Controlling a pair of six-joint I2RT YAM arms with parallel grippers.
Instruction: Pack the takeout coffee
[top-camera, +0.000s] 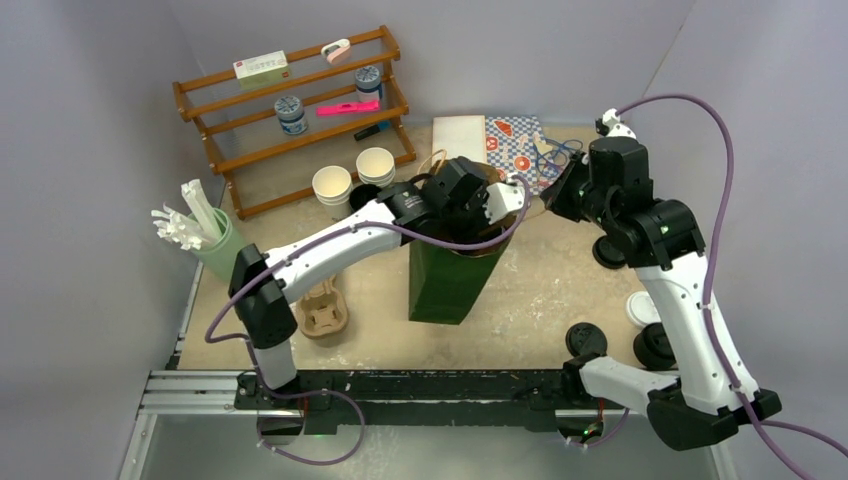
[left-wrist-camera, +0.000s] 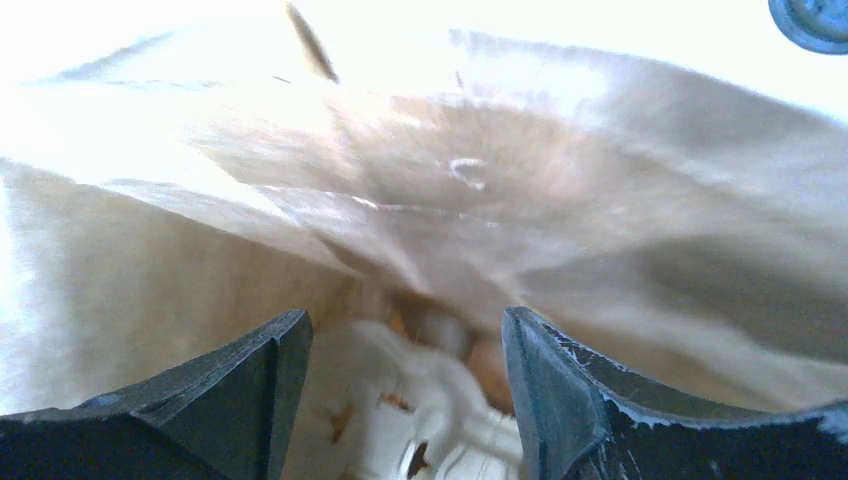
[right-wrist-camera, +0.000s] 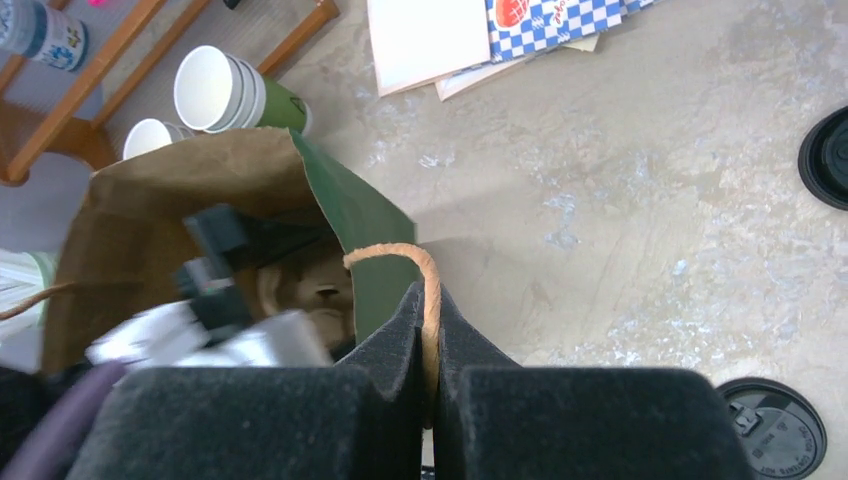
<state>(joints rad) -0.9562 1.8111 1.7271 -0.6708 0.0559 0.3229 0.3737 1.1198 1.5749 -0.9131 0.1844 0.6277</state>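
The left claw (left-wrist-camera: 403, 335) was held open inside the green bag (top-camera: 440, 285), nothing gripped; the right claw (right-wrist-camera: 428, 340) was clenched on its rope handle (right-wrist-camera: 395, 252). The coffee cup could not be identified there; deposit was judged likely, withdrawal outstanding.

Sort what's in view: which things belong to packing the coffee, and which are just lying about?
In use: green paper bag; its twine handle, pinched by the right hand; left hand, open inside the bag.
Lying about: stacked paper cups, black lids, pulp cup carrier, straw holder, wooden rack.
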